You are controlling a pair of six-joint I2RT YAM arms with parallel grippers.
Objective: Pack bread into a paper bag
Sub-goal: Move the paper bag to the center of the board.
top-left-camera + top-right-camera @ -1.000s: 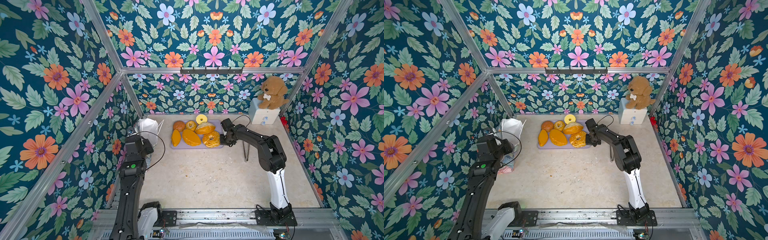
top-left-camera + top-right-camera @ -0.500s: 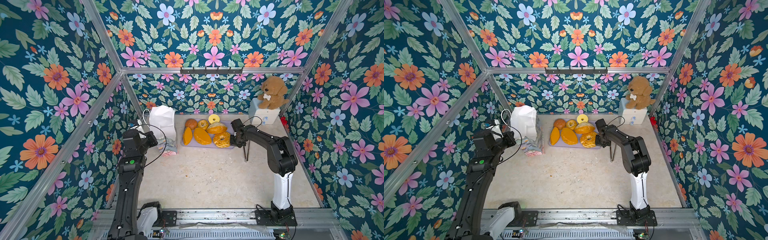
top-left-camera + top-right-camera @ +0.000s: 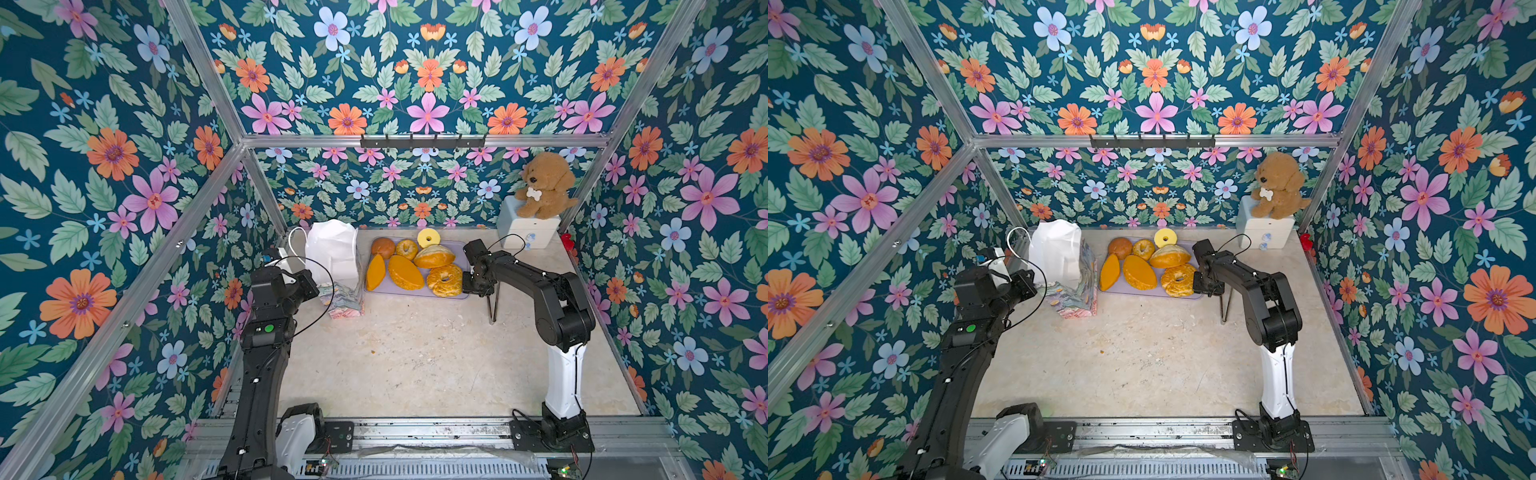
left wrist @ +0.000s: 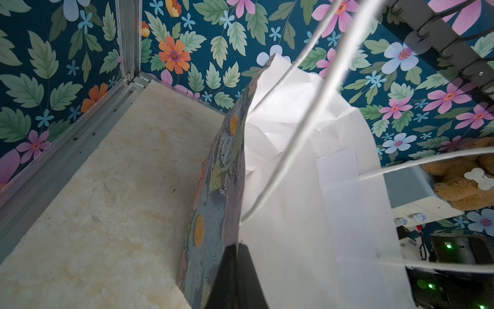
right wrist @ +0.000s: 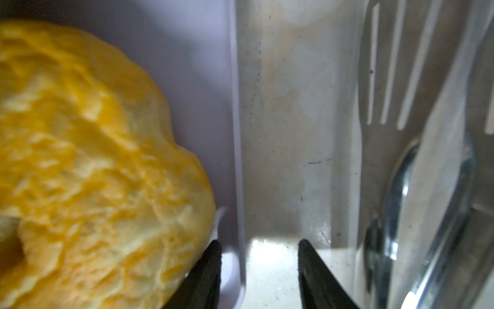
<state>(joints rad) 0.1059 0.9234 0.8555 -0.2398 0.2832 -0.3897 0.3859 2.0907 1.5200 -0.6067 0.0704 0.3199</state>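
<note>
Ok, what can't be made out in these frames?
- Paper bag contents: its own walls hide the bottom in both top views; the left wrist view shows only white lining.
- Golden ring: blurred and cut by the frame edge in the right wrist view.
- Metal utensil beside the tray: blurred, cut off, same view.

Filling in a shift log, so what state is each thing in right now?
paper bag, standing, mouth open, edge pinched.
left claw, shut on the paper bag.
right claw, open, astride the tray edge.
bread, lying on the tray, ungripped.
plush dog, sitting on the box.
</note>
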